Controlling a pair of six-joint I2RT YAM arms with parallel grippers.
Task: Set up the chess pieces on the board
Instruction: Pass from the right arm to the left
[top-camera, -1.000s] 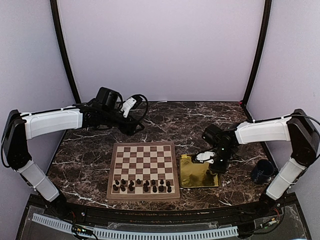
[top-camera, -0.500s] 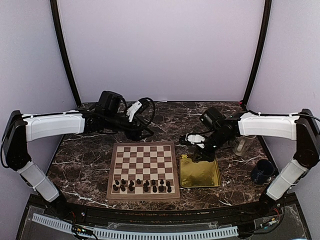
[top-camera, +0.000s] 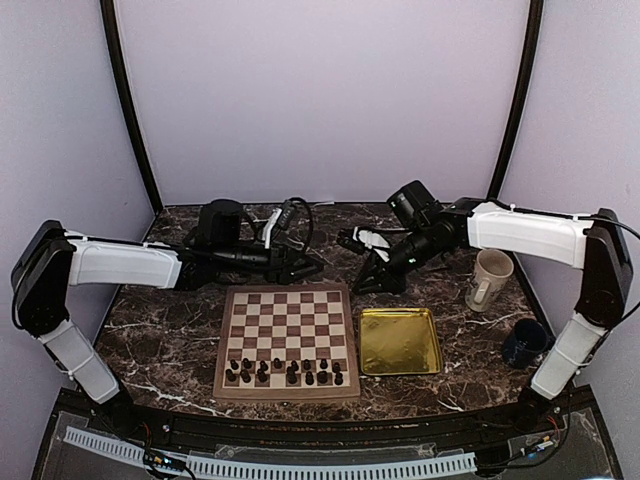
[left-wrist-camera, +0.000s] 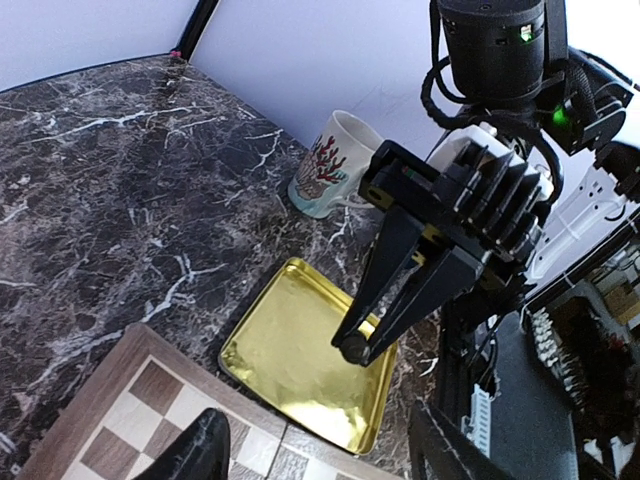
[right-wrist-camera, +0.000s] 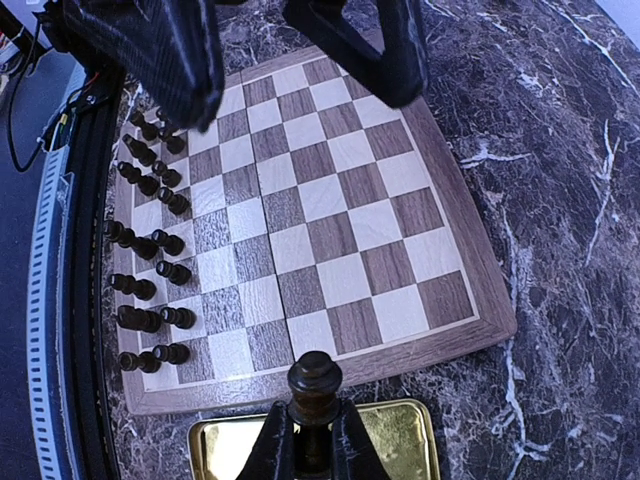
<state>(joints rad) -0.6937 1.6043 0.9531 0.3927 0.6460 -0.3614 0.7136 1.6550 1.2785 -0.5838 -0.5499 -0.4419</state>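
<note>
The board (top-camera: 288, 305) lies in the middle of the table, with several dark chess pieces (top-camera: 287, 372) on its two nearest rows. In the right wrist view the board (right-wrist-camera: 330, 215) has these pieces (right-wrist-camera: 150, 255) along its left side. My right gripper (right-wrist-camera: 314, 428) is shut on a dark chess piece (right-wrist-camera: 314, 380), held above the gap between board and gold tray (right-wrist-camera: 410, 435). In the top view it (top-camera: 363, 284) hangs beyond the board's far right corner. My left gripper (top-camera: 312, 268) is open and empty, just behind the board's far edge. The left wrist view shows the held piece (left-wrist-camera: 354, 349).
The gold tray (top-camera: 400, 341) lies right of the board and looks empty. A white patterned mug (top-camera: 488, 279) and a dark blue cup (top-camera: 523, 342) stand at the right. Cables hang over the left gripper. The left fingers (right-wrist-camera: 195, 55) show above the board.
My right gripper has risen from the gold tray with a piece and swung back and left toward the board's far right corner. My left gripper has moved right along the board's far edge.
</note>
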